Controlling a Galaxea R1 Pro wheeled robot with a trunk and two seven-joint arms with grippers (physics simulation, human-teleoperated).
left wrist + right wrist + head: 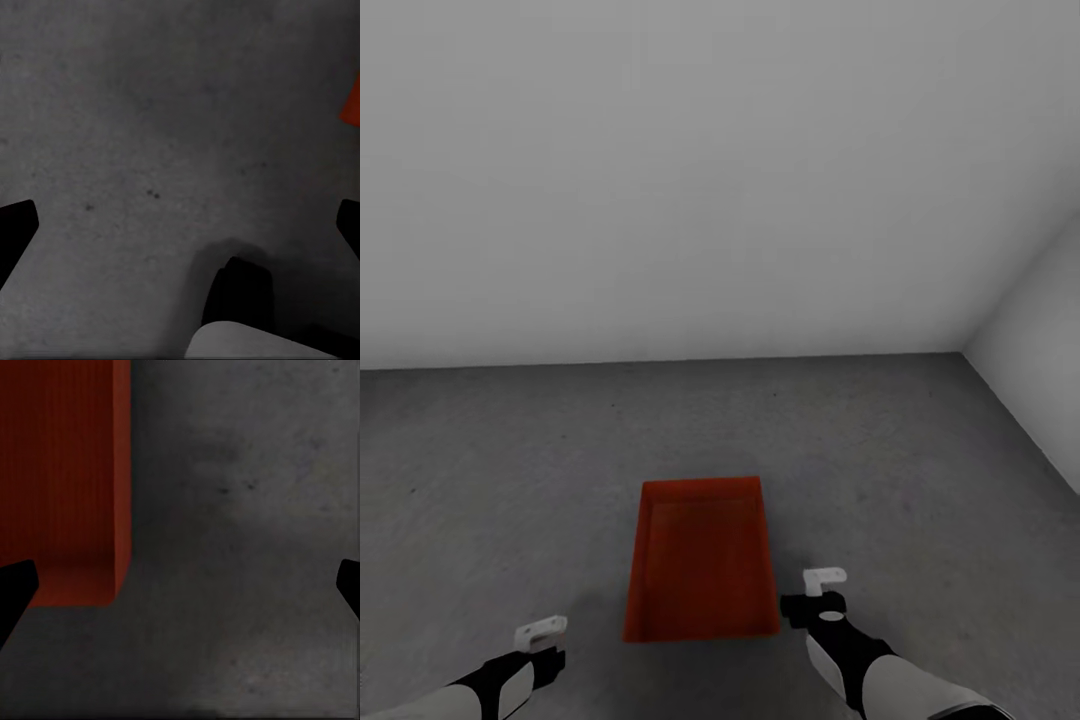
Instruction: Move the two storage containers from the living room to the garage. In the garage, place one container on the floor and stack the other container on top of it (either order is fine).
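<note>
With one storage container (702, 560) resting low-centre in frame on the garage floor (500, 450), both the left gripper (540, 632) and right gripper (823, 580) hang spread and empty

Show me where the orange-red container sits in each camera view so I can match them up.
Head view: the container stands on the concrete floor, low centre, between both arms.
Left wrist view: an orange sliver at the picture's edge.
Right wrist view: its wall and corner beside the right end effector.
Shared landmark: the speckled grey floor.
</note>
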